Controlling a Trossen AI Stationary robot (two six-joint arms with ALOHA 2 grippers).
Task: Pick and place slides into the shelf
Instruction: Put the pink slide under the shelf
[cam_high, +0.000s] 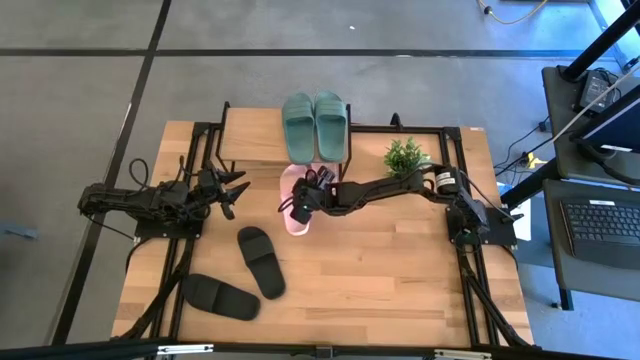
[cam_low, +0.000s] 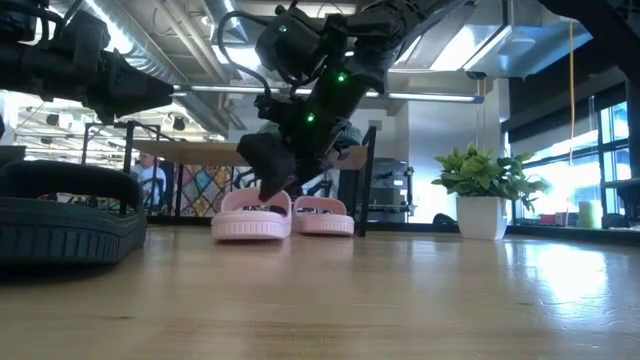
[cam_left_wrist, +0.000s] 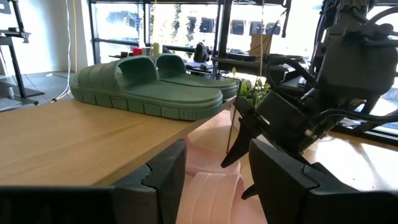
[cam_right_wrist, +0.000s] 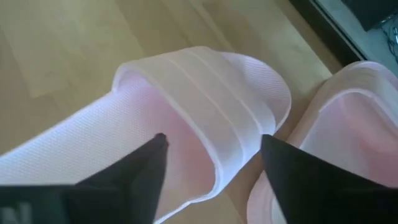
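Note:
Two dark green slides (cam_high: 315, 125) lie on their soles on the shelf's top board (cam_high: 255, 135). Two pale pink slides (cam_low: 252, 215) rest on their soles side by side on the table in front of the shelf. My right gripper (cam_right_wrist: 211, 146) is open and low over one pink slide (cam_right_wrist: 199, 93). One finger is over its footbed by the strap and the other is outside, between the two pink slides. Two black slides (cam_high: 260, 262) lie on the table nearer the front. My left gripper (cam_high: 235, 190) is open and empty, left of the pink slides. My right gripper comes slanting down from the table's right. One finger (cam_right_wrist: 146, 165) is inside the pink slide by the strap's edge (cam_right_wrist: 214, 155) and one finger (cam_right_wrist: 286, 162) is outside its side wall. I cannot tell whether either finger touches the slide, which lies flat on the table.
A small potted plant (cam_high: 405, 157) stands right of the shelf, close behind my right arm. The second black slide (cam_high: 220, 297) lies near the front left. The shelf's black frame (cam_low: 365, 180) stands just behind the pink slides. Bare tabletop (cam_high: 400, 280) is at the front right.

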